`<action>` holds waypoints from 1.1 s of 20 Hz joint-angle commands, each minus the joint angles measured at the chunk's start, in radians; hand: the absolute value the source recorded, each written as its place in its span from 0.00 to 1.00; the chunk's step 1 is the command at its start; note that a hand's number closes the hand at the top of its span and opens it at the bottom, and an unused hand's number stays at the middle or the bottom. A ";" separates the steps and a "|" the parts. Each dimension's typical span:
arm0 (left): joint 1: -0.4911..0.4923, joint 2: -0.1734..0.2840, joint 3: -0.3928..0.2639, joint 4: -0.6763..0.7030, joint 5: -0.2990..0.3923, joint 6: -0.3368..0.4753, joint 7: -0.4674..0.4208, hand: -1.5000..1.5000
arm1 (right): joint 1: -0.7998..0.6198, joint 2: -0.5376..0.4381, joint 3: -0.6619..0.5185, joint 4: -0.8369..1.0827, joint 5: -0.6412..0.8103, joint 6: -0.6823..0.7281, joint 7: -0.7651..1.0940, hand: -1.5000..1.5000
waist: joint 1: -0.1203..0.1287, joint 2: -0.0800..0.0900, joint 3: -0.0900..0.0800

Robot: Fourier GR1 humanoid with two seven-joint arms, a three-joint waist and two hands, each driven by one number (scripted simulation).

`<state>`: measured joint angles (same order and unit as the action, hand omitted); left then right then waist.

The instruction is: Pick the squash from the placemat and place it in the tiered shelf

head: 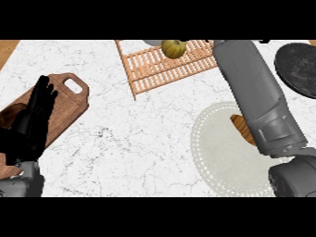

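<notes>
We see the squash (174, 48) lying on the slatted wooden tiered shelf (161, 69) at the far edge of the white marble worktop (133, 139), near the shelf's back rim. The right forearm (256, 97) stretches up across the view to the shelf; its hand is hidden past the top edge, so we cannot tell its state. The round pale placemat (218, 152) lies beneath that forearm, with a brown ridged object (242, 129) partly covered on it. The left hand (34, 115) rests over the wooden cutting board (68, 104), fingers (44, 90) straight and released. A dark pan (305, 69) sits at the right.
</notes>
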<state>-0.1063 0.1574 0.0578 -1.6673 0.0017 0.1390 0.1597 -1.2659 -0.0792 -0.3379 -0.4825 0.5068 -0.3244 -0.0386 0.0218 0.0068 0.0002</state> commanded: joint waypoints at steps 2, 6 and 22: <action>0.027 0.009 0.023 0.030 0.012 -0.021 -0.035 0.50 | -0.014 -0.031 -0.040 -0.051 -0.050 -0.033 0.072 0.00 | -0.014 -0.006 -0.001; 0.033 0.027 0.050 0.008 0.032 -0.031 -0.020 0.50 | 0.031 -0.161 -0.071 -0.110 -0.084 0.037 0.098 0.00 | -0.026 -0.011 0.000; 0.045 -0.017 0.027 0.038 -0.017 -0.007 -0.073 0.50 | 0.379 -0.428 -0.140 -0.445 -0.318 0.442 0.207 0.00 | -0.029 -0.009 -0.001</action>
<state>-0.0547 0.1507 0.0733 -1.7009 -0.0136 0.1383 0.1589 -0.9536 -0.4749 -0.4719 -0.8544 0.2439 0.0417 0.1464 -0.0102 -0.0049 0.0001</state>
